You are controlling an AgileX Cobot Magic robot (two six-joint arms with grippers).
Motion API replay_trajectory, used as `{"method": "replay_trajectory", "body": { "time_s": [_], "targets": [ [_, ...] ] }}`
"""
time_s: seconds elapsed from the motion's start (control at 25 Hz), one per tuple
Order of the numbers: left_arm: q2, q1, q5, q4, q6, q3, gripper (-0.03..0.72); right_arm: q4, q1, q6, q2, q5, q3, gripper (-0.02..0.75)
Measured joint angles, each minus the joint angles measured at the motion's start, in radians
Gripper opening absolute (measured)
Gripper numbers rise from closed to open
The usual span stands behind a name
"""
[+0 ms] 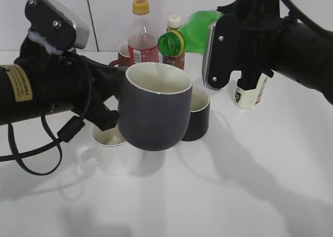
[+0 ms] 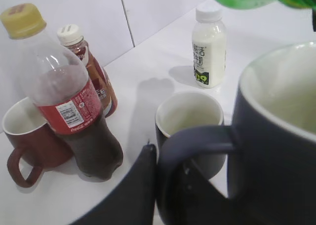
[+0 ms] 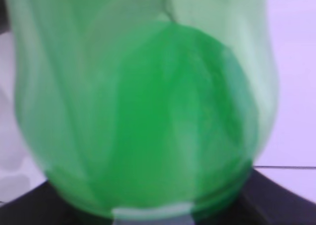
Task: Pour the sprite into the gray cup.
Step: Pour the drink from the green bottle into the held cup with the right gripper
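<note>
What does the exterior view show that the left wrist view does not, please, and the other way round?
Only the exterior view shows both arms, the right gripper holding the sprite tipped with its open mouth toward the gray cup, the cup lifted clear of the table, and the white mug beneath it. Only the left wrist view shows the gray cup's handle up close and the whole red mug. Both show the cola bottle, the black mug, the milk bottle and the brown drink bottle.
</note>
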Motion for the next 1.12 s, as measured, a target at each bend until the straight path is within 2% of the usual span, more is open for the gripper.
{"method": "replay_trajectory", "body": {
  "time_s": [0.44,1.12],
  "targets": [
    [0.000,0.000,0.000,0.000,0.000,0.000,0.052,0.000,0.000,-0.078,0.000,-0.051,0.000,0.375],
    [0.000,0.000,0.000,0.000,0.000,0.000,0.052,0.000,0.000,-0.088,0.000,-0.082,0.000,0.375]
  ]
}}
